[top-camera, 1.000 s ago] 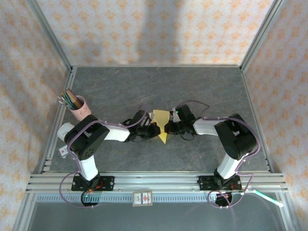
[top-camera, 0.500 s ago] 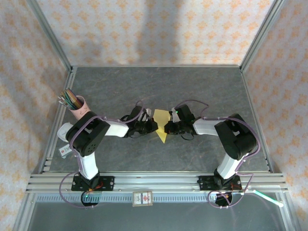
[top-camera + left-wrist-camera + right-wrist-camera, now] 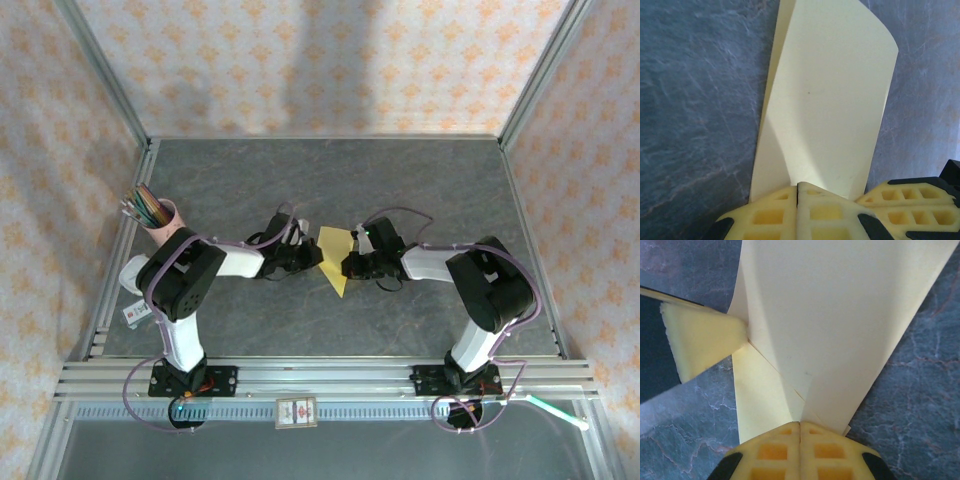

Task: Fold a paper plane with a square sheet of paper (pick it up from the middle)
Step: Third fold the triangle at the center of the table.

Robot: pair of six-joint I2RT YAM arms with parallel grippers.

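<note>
Aluminium rail [image 3: 320, 378] at the near edge is carrying 2 arm bases, 1 left and 1 right. Both arms are lying low and pointing inward over the grey table [image 3: 420, 180], facing each other at its middle.

Between them the paper [image 3: 336, 252] is sitting as a folded yellow wedge. Its long axis is running near to far, with the sharp tip pointing back toward the bases and the broad end pointing toward the far wall. The left gripper [image 3: 313, 258] is holding it from the left side and the right gripper [image 3: 349, 266] from the right side, so each is gripping across the long axis, not along it. Neither arm is nearer, and both are meeting the paper at about the same place along its length.

Both wrist views are showing jaws pressed together with paper layers rising from between them. Whether the paper is resting on the table or hanging just above it is not clear.

Farther back on the left, a pink cup [image 3: 165, 228] of coloured sticks is standing well apart.
</note>
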